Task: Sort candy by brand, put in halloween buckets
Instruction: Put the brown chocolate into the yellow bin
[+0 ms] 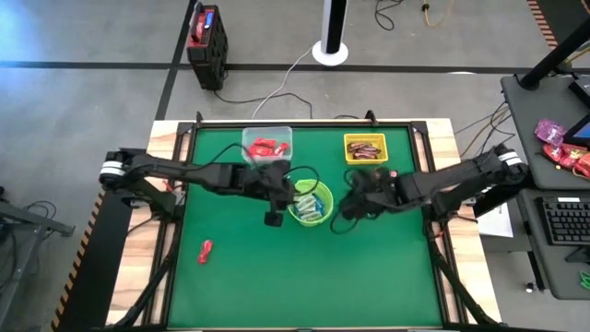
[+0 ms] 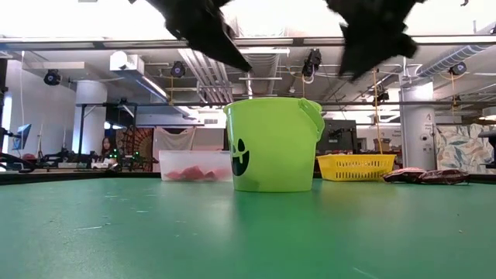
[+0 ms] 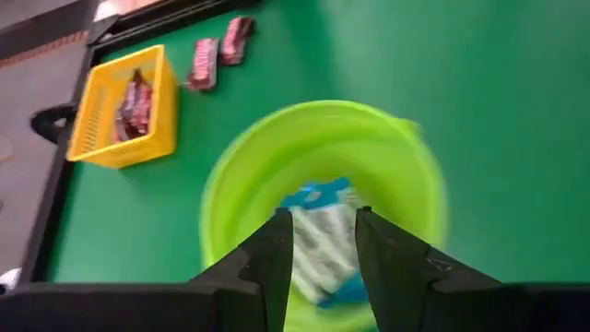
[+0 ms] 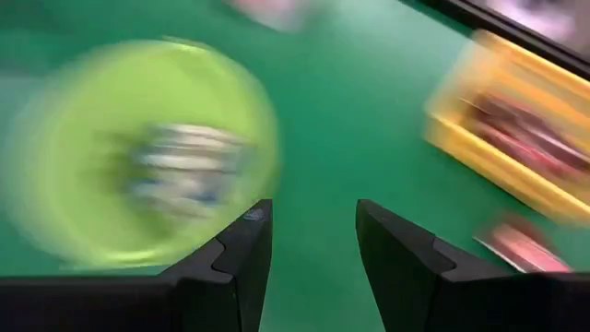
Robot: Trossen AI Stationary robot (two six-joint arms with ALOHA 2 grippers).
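Left claw (image 3: 323, 249) released above lime-green bowl (image 1: 311, 205) of blue-and-white candy (image 3: 323, 235), right claw (image 4: 313, 244) released beside it, red bars in clear box (image 1: 267, 144), brown bars in yellow basket (image 1: 366, 148), one red bar (image 1: 205, 251) on green bench (image 1: 304, 277).

Lime-green bucket (image 2: 273, 145) with black face; yellow mesh basket (image 1: 365, 148); red candy (image 1: 205, 250) on green table (image 1: 277, 277)

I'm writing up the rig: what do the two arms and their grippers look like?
Both arms are dark, nearly black, and jointed, each with a white band at the shoulder end. Thin dark cables loop beside the left gripper and right gripper. Each has two flat, angular black fingers with stepped inner edges.
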